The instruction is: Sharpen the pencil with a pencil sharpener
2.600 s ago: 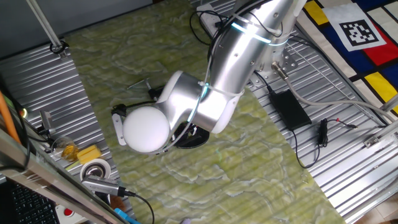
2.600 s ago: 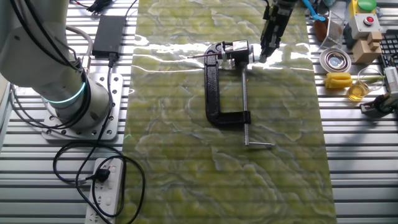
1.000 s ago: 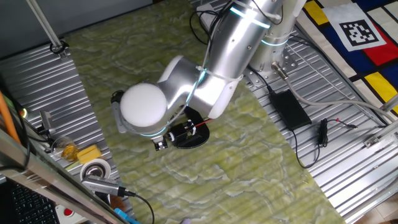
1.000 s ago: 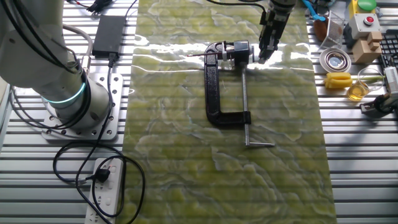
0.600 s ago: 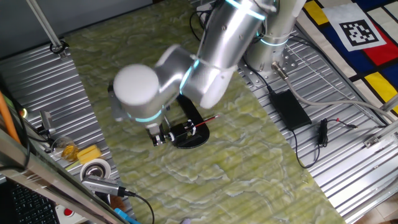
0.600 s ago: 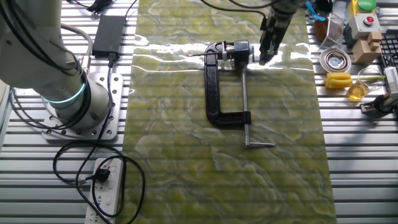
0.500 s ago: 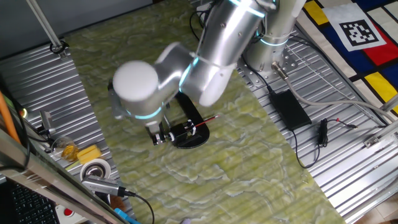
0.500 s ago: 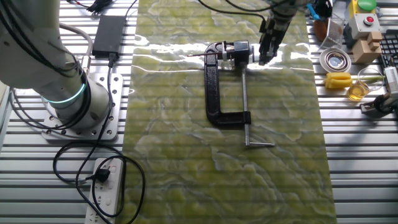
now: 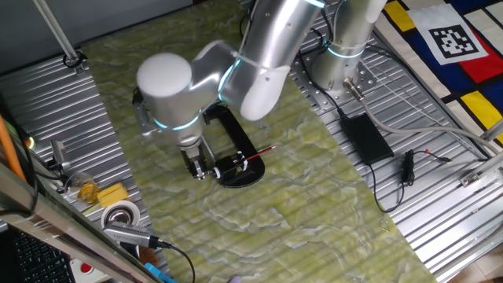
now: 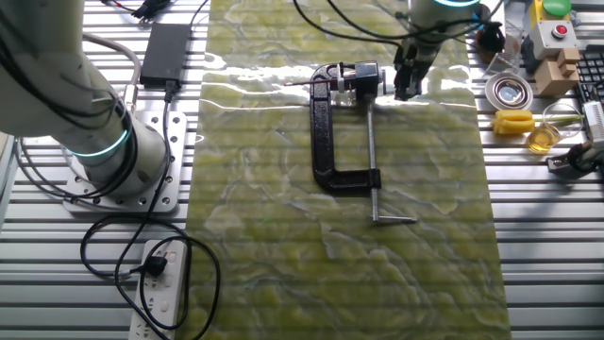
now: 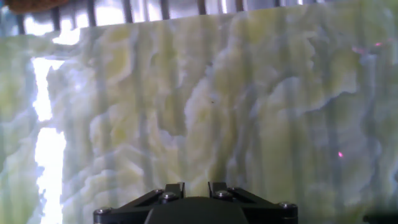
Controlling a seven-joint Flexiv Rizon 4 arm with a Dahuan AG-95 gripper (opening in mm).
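**Green mat on a ribbed metal bench**

A yellow-green marbled mat (image 10: 340,236) covers the middle of a ribbed metal table (image 10: 547,264), with glare across its far edge. A black power brick (image 9: 365,135) and a white power strip (image 10: 160,283) lie on the bare slats. Tape rolls (image 9: 119,214), a yellow block (image 9: 111,195) and a checkered marker board (image 9: 452,39) sit along the edges.

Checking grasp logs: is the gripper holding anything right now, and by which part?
Nothing is held. The gripper hangs beside the pencil sharpener, its fingers close together and bare; the pencil stays in the sharpener.
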